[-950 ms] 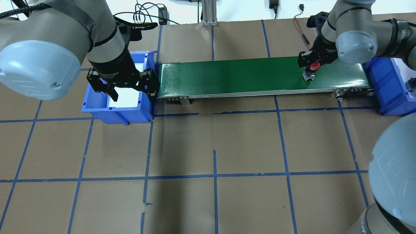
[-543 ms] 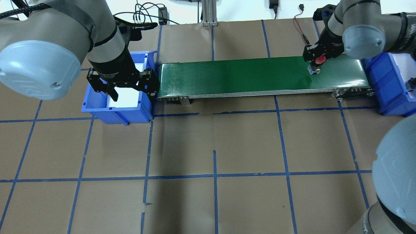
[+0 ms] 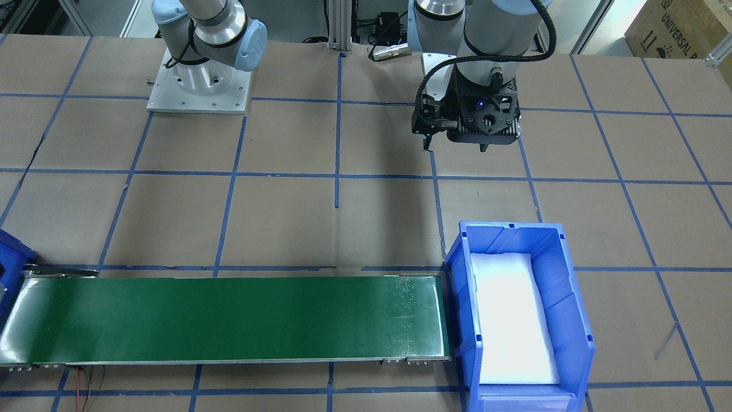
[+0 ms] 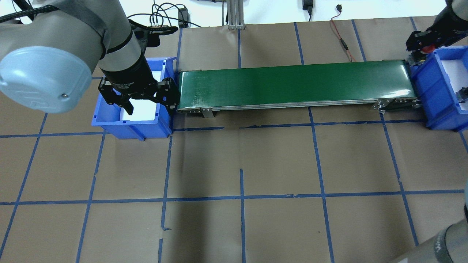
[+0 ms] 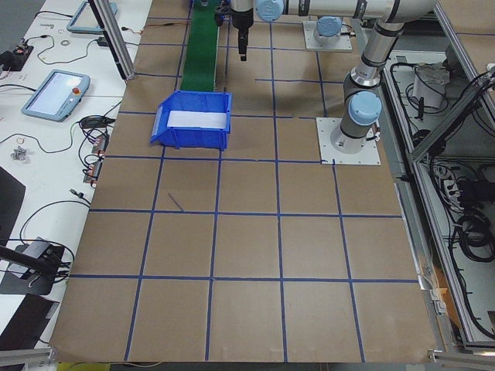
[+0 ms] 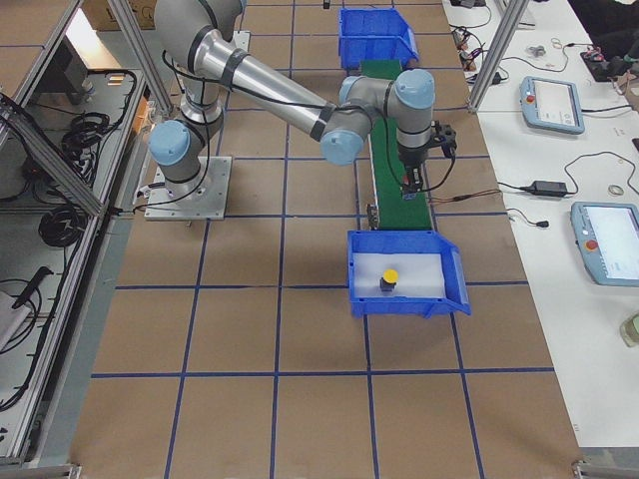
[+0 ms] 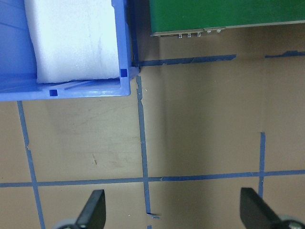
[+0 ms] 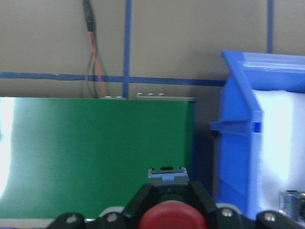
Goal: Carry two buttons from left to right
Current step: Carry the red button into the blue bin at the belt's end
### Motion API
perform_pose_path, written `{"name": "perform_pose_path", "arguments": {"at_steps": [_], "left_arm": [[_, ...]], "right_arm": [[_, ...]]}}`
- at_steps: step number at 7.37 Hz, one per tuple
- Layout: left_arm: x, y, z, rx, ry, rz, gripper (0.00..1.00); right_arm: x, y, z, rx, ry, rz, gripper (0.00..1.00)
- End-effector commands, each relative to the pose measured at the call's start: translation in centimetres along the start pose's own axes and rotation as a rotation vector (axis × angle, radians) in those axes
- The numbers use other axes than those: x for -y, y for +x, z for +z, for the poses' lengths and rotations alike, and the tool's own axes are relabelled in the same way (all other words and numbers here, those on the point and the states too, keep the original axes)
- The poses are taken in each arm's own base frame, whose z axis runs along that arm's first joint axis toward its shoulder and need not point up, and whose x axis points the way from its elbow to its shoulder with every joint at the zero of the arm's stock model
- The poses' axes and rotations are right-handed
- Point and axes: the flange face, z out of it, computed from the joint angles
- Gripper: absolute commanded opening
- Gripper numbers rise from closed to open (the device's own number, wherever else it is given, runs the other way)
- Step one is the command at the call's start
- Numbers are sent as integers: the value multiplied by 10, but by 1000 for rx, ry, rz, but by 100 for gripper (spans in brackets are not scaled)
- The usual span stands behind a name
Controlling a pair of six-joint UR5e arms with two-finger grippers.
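Overhead exterior view: a green conveyor belt (image 4: 292,84) lies across the far part of the bench (image 4: 241,164), with a blue bin at each end. The left gripper (image 4: 150,107) hangs above the bare table, on the near side of the left bin (image 4: 109,124), close to the belt's left end. Its jaws stand wide apart with nothing between them; the left wrist view shows both fingertips (image 7: 93,212) far from each other over brown paper and blue tape, with the bin's corner and its white foam liner (image 7: 71,38) beyond them.

At the far right, the right gripper (image 4: 420,45) is over the right end of the belt, just beside the left wall of the right bin (image 4: 431,84). Its jaws are clamped on the red button (image 4: 425,48). The right wrist view shows that red cap low in the picture between the jaws, the grey base pointing away from the camera, green belt beneath it and the blue bin wall just to its right.

From the exterior right view, the yellow button (image 6: 389,276) stands upright on white foam inside the right bin, apart from the gripper and near the bin's middle.
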Motion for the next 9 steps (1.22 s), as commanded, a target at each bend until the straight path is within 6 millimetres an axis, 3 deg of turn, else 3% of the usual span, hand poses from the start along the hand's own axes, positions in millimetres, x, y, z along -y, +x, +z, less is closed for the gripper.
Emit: {"name": "perform_pose_path", "arguments": {"at_steps": [1,2,3,6,9], "left_arm": [[0,0,0,-2,-1,0,100],[0,0,1,-2,-2,0,100],[0,0,0,-2,-1,0,100],[0,0,1,-2,-3,0,100],[-1,0,2,-1,-7,0,100]], "right_arm": [[-34,104,-8,26,58,30,31],[-42,127,5,54,62,64,31],[-38,142,17,56,60,61,32],[-3,180,53,55,88,65,34],[-14,178,111,119,27,90,35]]}}
